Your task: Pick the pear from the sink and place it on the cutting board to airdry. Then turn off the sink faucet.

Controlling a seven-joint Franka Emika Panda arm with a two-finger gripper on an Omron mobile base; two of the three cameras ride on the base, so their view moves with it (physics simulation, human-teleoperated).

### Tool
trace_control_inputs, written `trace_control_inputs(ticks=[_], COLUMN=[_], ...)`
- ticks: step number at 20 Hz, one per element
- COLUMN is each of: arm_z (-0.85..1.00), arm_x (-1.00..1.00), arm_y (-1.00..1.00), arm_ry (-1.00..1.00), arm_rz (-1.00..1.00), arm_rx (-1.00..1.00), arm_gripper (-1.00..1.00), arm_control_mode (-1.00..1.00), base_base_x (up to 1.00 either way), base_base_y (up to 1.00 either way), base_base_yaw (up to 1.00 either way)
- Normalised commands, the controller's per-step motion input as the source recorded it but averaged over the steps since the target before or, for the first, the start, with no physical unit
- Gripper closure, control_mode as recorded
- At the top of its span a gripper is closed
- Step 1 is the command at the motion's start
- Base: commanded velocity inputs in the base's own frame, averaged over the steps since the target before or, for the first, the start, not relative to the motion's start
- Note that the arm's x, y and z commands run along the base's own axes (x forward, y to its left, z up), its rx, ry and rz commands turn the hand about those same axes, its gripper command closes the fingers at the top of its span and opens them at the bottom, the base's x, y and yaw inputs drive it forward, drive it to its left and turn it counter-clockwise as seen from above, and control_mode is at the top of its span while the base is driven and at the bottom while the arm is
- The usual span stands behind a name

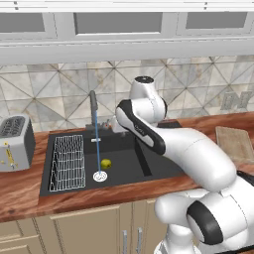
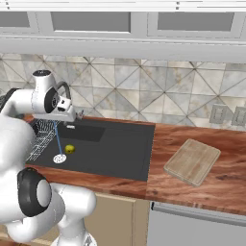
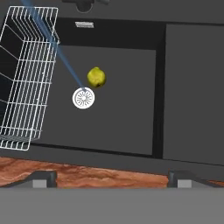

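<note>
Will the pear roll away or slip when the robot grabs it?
Probably a bit. The pear is roundish, so a nudge may roll it across the flat sink floor. Water streams from the faucet right beside it, so it is likely wet and slippery.

Arm [image 1: 198, 154]: glossy white rounded shells, fat tubular links, bulbous elbow housings. Dark grey/black bands at the joints, one long black curved stripe along the forearm link. Round white end cap with a dark disc on top of the upper joint [image 1: 144, 80]. Gripper [image 3: 113, 178]: two small dark grey finger tips with blocky square ends. No cables or screws visible.
</note>
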Motion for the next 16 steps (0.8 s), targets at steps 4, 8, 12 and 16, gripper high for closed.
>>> trace_control_inputs(ticks=[4, 8, 12, 16], arm_z=[-0.38, -0.31, -0.32, -0.35], arm_x=[0.13, 0.25, 0.20, 0.22], arm_y=[0.21, 0.27, 0.14, 0.05], arm_ry=[-0.04, 0.00, 0.00, 0.00], arm_rz=[0.00, 0.03, 0.03, 0.02], arm_rx=[0.00, 0.00, 0.00, 0.00], arm_gripper=[-1.00, -1.00, -1.00, -1.00], arm_control_mode=[-1.00, -1.00, -1.00, -1.00], base_base_x=[0.00, 0.00, 0.00, 0.00], base_base_y=[0.00, 0.00, 0.00, 0.00], base_base_yaw=[0.00, 0.00, 0.00, 0.00])
